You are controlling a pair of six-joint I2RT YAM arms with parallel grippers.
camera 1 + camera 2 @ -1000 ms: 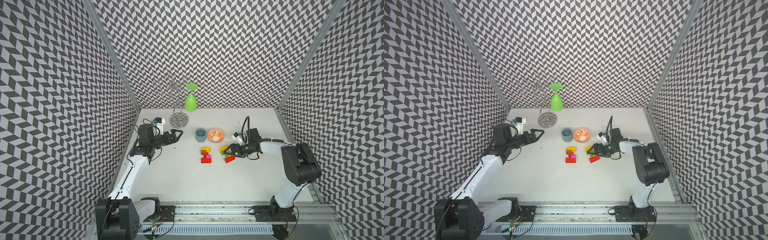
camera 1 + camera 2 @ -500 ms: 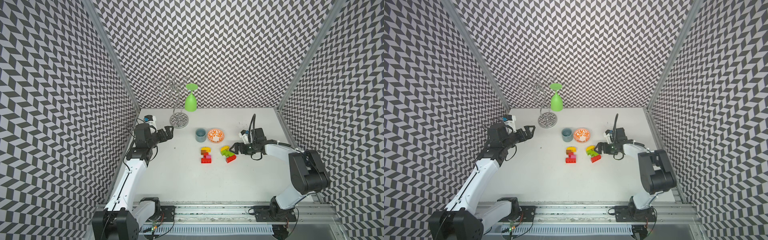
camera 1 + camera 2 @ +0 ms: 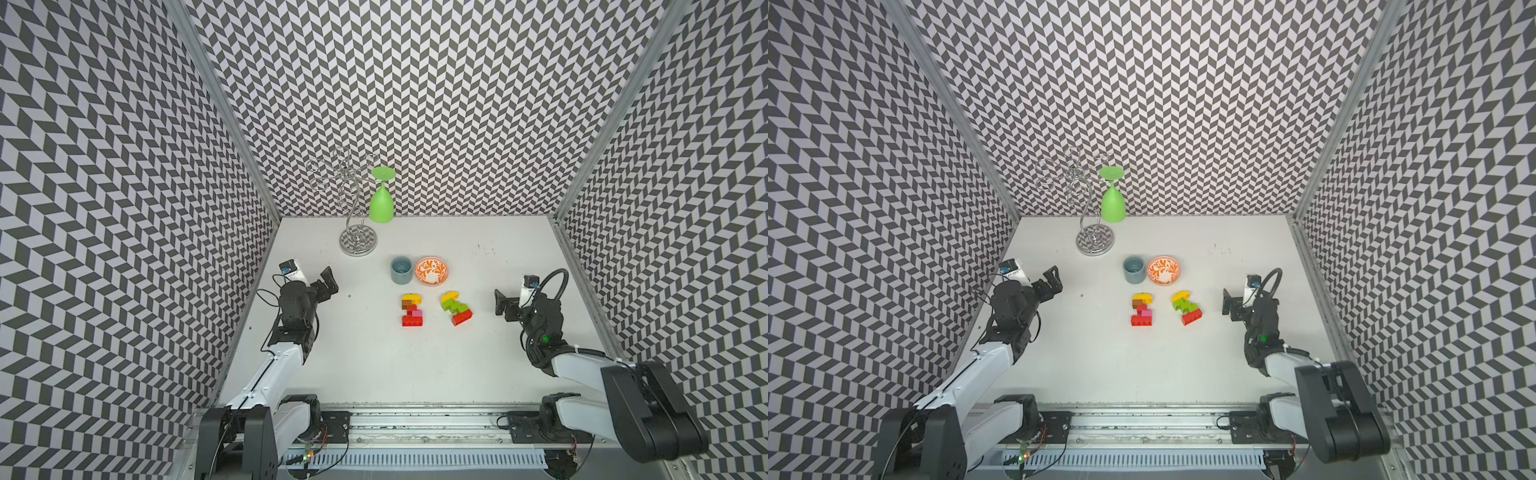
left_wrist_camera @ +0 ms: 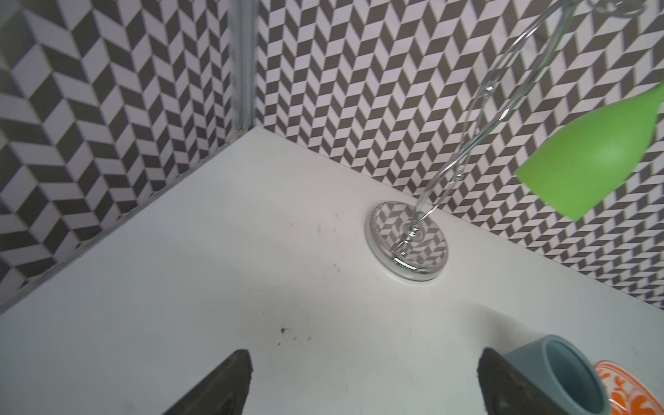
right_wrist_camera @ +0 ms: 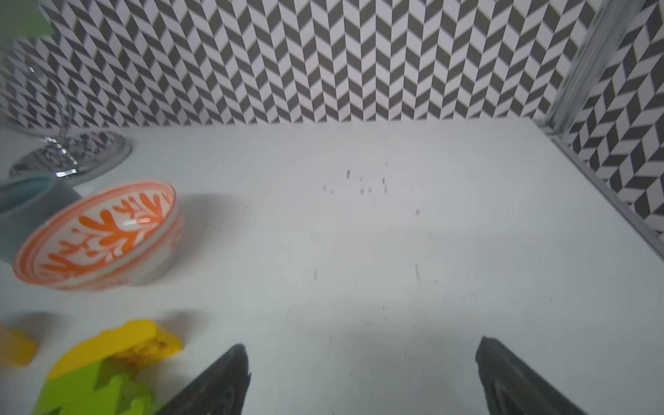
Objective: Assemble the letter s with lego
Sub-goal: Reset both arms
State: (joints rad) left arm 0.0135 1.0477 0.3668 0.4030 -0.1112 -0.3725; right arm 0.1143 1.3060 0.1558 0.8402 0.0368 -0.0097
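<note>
On the white table (image 3: pixel 374 365), the left gripper (image 3: pixel 327 283) and right gripper (image 3: pixel 505 305) hang at opposite sides, jaws apart and empty. Between them the lego (image 3: pixel 1144 309) lies as two joined stacks running near to far: a red-based stack (image 3: pixel 412 309) and a slanting green-and-yellow stack (image 3: pixel 456 308). That second one lies just left of the right gripper, probably the nearer reach.
</note>
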